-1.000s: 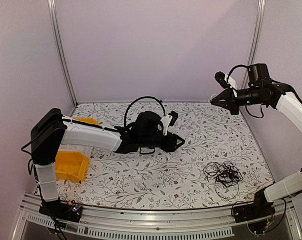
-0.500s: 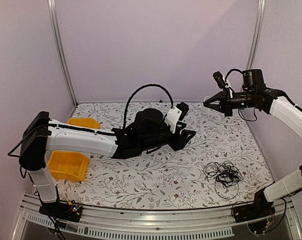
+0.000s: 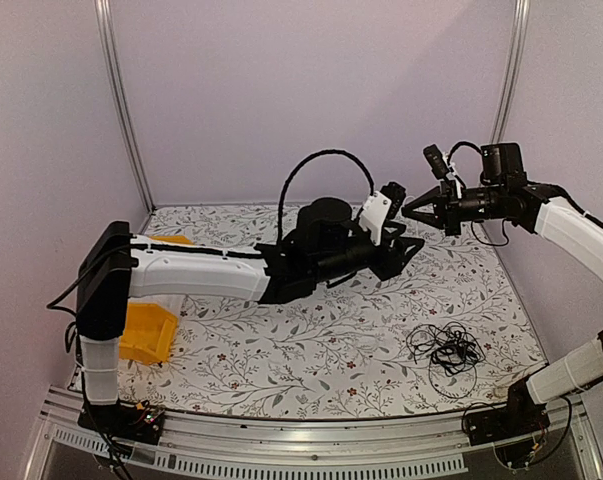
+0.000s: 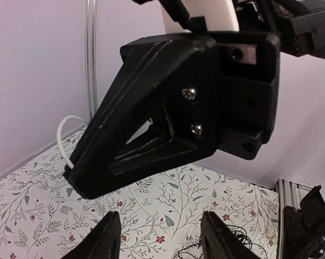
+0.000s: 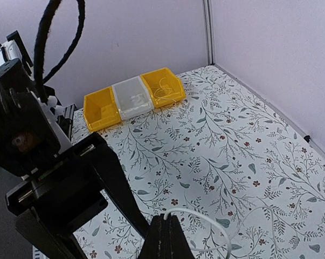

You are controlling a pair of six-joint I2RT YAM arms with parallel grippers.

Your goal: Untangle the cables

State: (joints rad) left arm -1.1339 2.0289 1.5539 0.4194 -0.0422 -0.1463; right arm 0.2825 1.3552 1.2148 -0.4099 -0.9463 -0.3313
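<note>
The cables (image 3: 445,348) lie as a loose black looping bundle on the flowered table at the front right, apart from both grippers; a bit of them shows at the bottom of the left wrist view (image 4: 192,249). My right gripper (image 3: 409,210) is raised over the back right and shut on a thin white wire (image 5: 213,216) that loops out of its tip (image 5: 165,220). My left gripper (image 3: 409,247) is open and empty (image 4: 162,237), just below the right gripper's tip (image 4: 71,181). The white wire also shows in the left wrist view (image 4: 61,135).
A row of yellow, white and yellow bins (image 5: 132,97) stands at the table's left; a yellow bin (image 3: 141,332) shows under the left arm. The left arm's black finger (image 5: 116,189) is close beside the right gripper. Walls enclose the table on three sides.
My left arm has stretched right and risen, bringing its gripper up under the right gripper. The right gripper has shifted a little left. The black bundle has not moved.
</note>
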